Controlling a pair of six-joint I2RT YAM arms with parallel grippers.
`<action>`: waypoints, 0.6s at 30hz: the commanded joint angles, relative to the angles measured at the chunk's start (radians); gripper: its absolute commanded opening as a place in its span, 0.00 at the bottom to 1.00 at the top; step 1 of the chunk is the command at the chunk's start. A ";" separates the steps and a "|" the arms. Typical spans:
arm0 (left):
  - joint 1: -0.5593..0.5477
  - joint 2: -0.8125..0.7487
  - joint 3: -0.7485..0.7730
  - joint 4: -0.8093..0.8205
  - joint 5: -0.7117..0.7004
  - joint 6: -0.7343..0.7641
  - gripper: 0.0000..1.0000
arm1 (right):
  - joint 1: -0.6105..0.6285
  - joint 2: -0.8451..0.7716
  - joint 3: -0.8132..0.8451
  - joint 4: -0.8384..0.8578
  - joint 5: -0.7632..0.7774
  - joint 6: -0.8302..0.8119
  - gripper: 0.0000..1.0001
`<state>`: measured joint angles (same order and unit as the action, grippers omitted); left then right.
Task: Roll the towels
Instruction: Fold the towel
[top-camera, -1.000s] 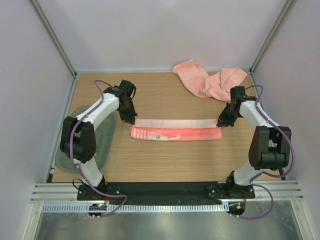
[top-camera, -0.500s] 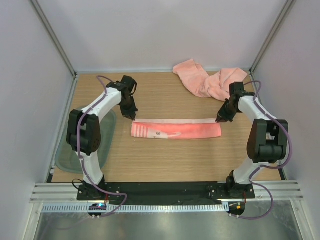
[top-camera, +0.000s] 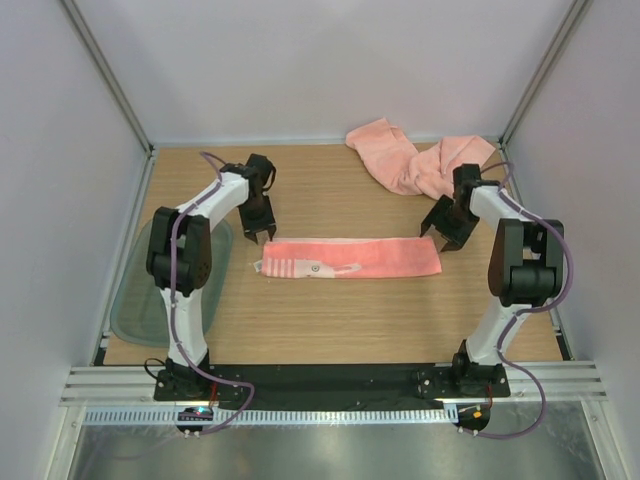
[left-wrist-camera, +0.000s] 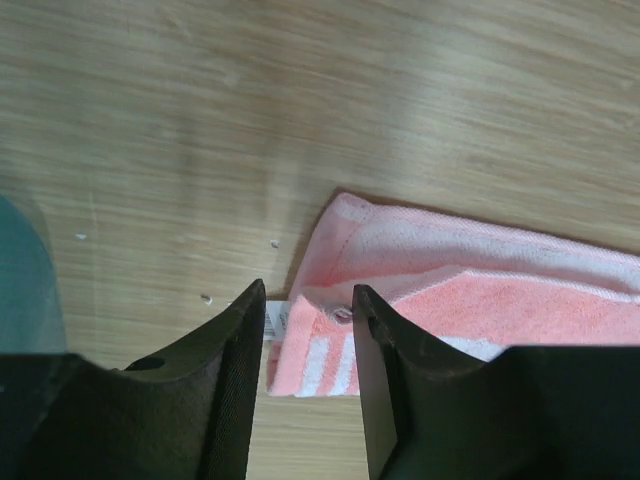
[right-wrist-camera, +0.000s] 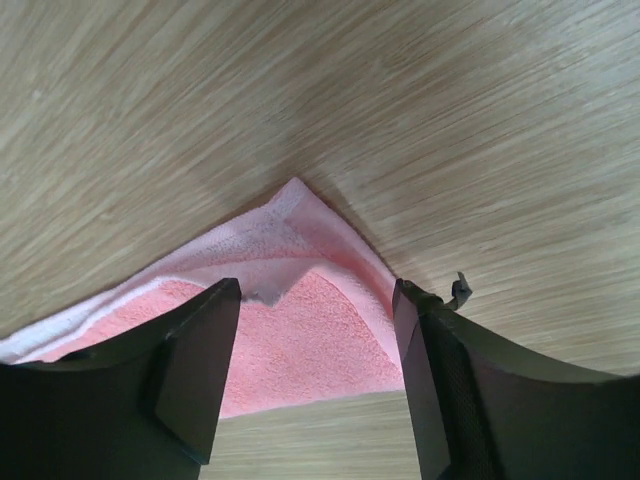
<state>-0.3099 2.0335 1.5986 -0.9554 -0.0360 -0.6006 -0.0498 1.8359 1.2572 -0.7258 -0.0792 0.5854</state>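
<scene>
Folded salmon-pink terry towel strip (top-camera: 350, 258) lies left-to-right across wooden desk (top-camera: 330, 320), one tool at each end.
Left tool (top-camera: 262, 236) partly open, right tool (top-camera: 445, 238) wider, both empty, just above far corners. Long axis runs between arms; rolling likely starts from either short end, neither arm nearer.

1 overhead view faces down; 2 close wrist views share its towel (top-camera: 350, 258).
</scene>
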 joint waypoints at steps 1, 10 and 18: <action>0.021 0.007 0.064 0.010 -0.038 0.015 0.43 | 0.001 -0.015 0.068 0.005 0.039 0.008 0.73; -0.004 -0.146 0.066 -0.052 -0.183 0.012 0.56 | 0.027 -0.234 0.030 0.008 0.050 -0.027 0.75; -0.089 -0.350 -0.241 0.079 -0.044 -0.025 0.41 | 0.226 -0.297 -0.096 0.245 -0.506 -0.097 0.43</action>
<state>-0.3698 1.7336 1.4654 -0.9360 -0.1589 -0.6010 0.0860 1.5059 1.1862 -0.5999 -0.3054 0.5278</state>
